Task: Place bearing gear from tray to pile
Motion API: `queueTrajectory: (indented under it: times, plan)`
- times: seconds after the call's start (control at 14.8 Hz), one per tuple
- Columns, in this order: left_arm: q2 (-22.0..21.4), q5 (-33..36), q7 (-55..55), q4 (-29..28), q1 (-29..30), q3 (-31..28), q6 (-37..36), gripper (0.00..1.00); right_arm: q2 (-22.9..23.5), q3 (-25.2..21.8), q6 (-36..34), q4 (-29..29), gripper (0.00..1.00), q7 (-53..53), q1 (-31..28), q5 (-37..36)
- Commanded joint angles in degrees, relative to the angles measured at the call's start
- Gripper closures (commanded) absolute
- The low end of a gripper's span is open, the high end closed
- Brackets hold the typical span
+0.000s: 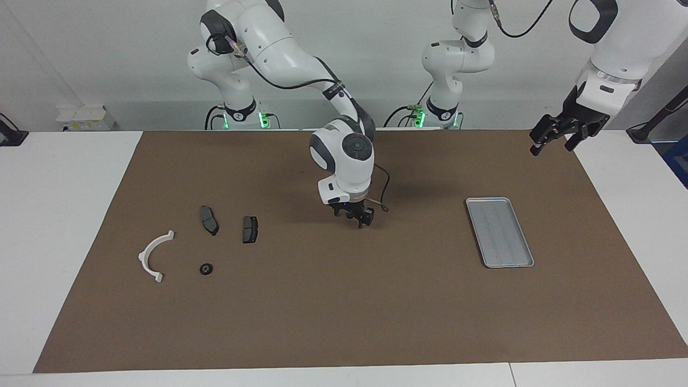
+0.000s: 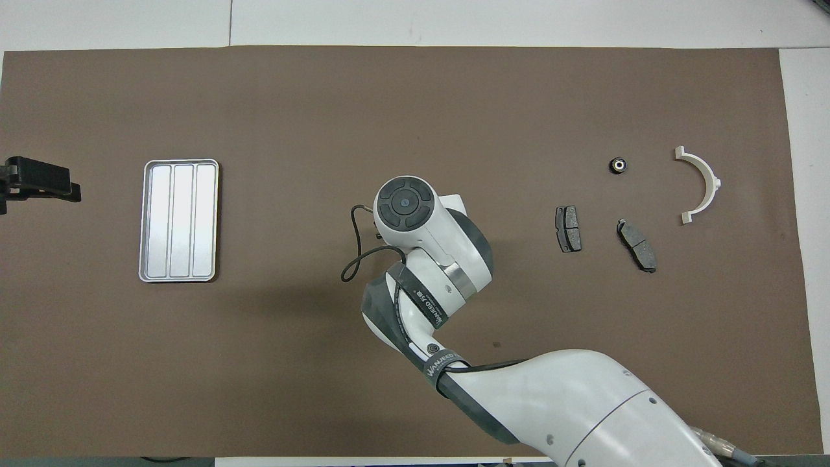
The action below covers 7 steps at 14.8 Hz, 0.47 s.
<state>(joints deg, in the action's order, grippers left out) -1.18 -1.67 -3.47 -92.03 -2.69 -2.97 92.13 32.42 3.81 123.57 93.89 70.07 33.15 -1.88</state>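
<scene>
Down at the right arm's end of the brown mat [image 1: 344, 322], spotting the bearing gear [image 1: 206, 269] lying flat among the pile: just beside the white bracket [image 1: 142, 257], a little farther from the robots than the two brake pads [image 1: 209, 220]. Off the tray [image 1: 499, 231] altogether, with nothing showing in it near the left arm's end; by the look of it, placing not yet done. Hovering low over the mat's middle, well apart from both: right gripper [image 1: 359, 219], no part seen in it, cannot tell fingers parted or together. Waiting high over the mat's corner by the tray: left gripper [image 1: 553, 137], fingers spread, nothing between them. Judging the gear small, rigid, light, yet smooth and apt to roll or skid; best pinched across the outer rim from straight above, should any pick be called for.
</scene>
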Motion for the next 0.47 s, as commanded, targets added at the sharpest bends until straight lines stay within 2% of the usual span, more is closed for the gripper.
queueTrajectory:
  times: [0.0, 0.13, 0.27, 0.34, 0.4]
  plan:
    - [-0.8, 0.9, 3.1, 0.5, -1.2, 0.2, -2.4, 0.0, -0.5, 0.3, -0.5, 0.4, 0.28, 1.0, 0.0, 1.5]
    - [-0.5, 0.4, 3.1, 1.1, -1.7, 0.3, -2.7, 0.0, -0.7, 0.3, 0.0, 1.2, 0.38, 1.0, 0.0, 1.8]
    - [-0.5, 0.4, 3.1, 1.1, -1.8, 0.3, -2.3, 0.0, -0.8, 0.3, 0.4, 1.4, 0.54, 1.0, 0.1, 1.9]
    - [-0.5, 0.4, 3.1, 1.1, -1.8, 0.3, -2.6, 0.0, -0.8, 0.3, 0.4, 1.5, 0.69, 0.9, 0.0, 1.9]
    - [-0.7, 0.4, 3.1, 0.6, -1.9, 0.2, -2.7, 0.0, -0.8, 0.3, 0.4, 1.5, 0.88, 0.9, 0.0, 1.9]
